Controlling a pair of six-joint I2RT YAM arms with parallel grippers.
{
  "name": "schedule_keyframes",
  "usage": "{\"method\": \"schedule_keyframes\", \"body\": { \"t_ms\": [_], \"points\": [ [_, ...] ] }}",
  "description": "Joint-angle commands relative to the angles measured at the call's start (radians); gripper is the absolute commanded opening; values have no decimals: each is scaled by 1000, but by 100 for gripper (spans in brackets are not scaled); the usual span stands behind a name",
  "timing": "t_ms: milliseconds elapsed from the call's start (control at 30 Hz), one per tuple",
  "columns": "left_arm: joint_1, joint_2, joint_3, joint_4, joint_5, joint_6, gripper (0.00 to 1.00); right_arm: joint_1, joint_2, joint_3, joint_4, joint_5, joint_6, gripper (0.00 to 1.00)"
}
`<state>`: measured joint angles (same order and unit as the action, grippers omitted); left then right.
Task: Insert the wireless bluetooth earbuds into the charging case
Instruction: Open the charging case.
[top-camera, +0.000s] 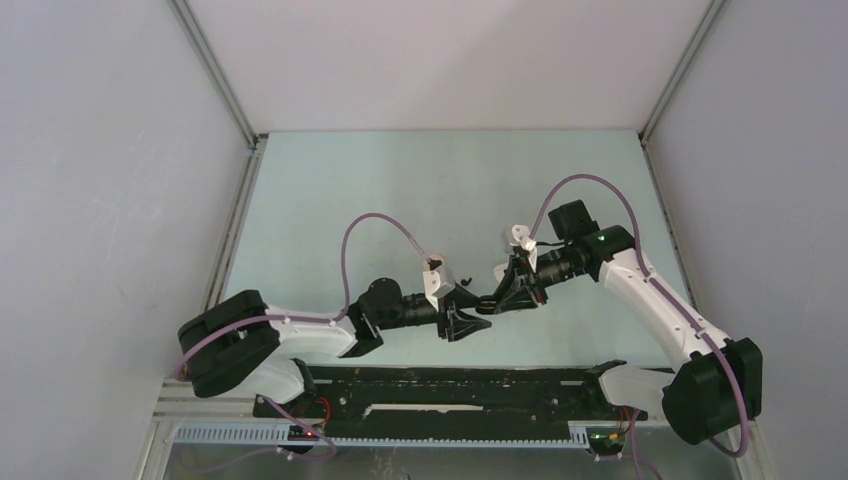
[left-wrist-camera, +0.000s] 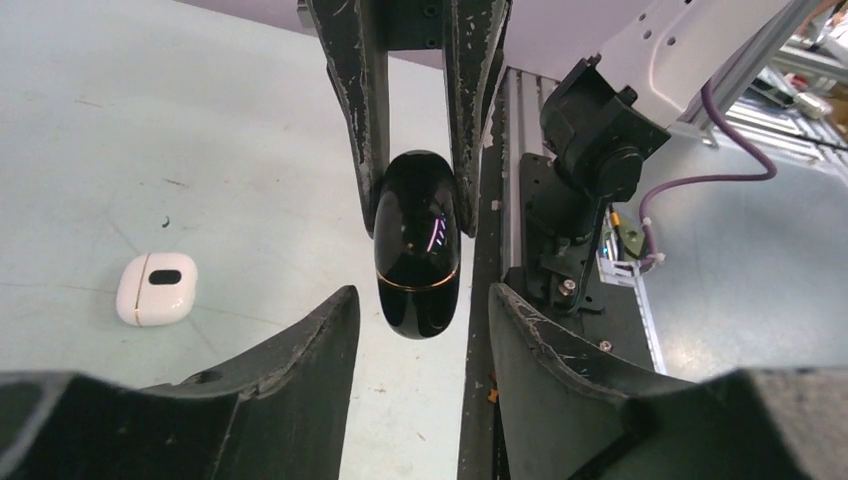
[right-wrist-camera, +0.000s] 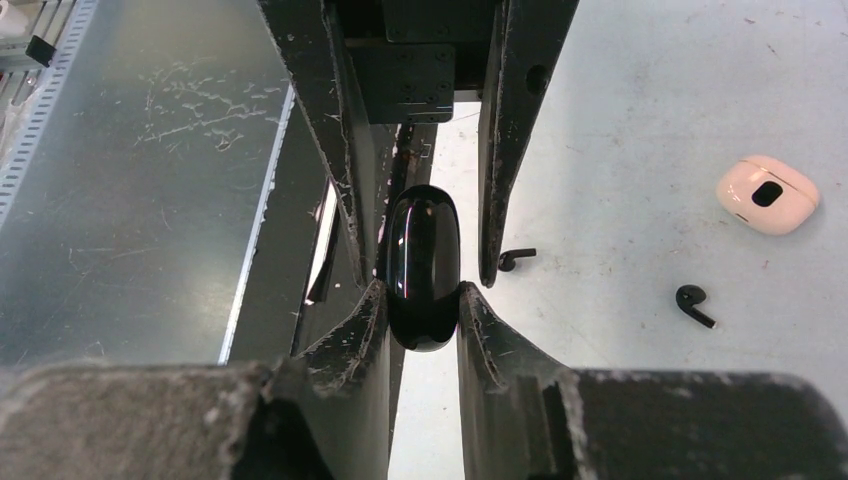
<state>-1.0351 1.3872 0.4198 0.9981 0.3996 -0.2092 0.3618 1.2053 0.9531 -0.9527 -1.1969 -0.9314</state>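
Observation:
A glossy black charging case (right-wrist-camera: 420, 262), closed, with a thin gold seam, hangs above the table between the two arms. My right gripper (right-wrist-camera: 420, 287) is shut on its right end, both fingers pressed against its sides. In the left wrist view the same case (left-wrist-camera: 420, 245) sits just beyond my left gripper (left-wrist-camera: 420, 296), whose jaws stand open on either side without touching it. Two black earbuds lie on the table, one (right-wrist-camera: 515, 258) close behind the case and the other (right-wrist-camera: 694, 303) nearer the black rail. In the top view the left gripper (top-camera: 468, 318) and right gripper (top-camera: 493, 300) meet mid-table.
A white closed case (left-wrist-camera: 157, 288) lies on the pale green table, also seen in the right wrist view (right-wrist-camera: 767, 194). The black base rail (top-camera: 450, 390) and metal frame run along the near edge. Grey walls enclose the table.

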Motion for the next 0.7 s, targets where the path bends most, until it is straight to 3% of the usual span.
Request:
{"method": "schedule_keyframes", "body": {
  "t_ms": [0, 433, 667],
  "points": [
    [12, 38, 9, 171, 40, -81, 55, -7, -22, 38, -7, -43, 2, 6],
    [18, 62, 38, 164, 75, -101, 44, -9, -17, 38, -9, -30, 5, 10],
    [26, 73, 47, 158, 81, -103, 28, -7, -7, 37, -11, -30, 6, 12]
  ]
}}
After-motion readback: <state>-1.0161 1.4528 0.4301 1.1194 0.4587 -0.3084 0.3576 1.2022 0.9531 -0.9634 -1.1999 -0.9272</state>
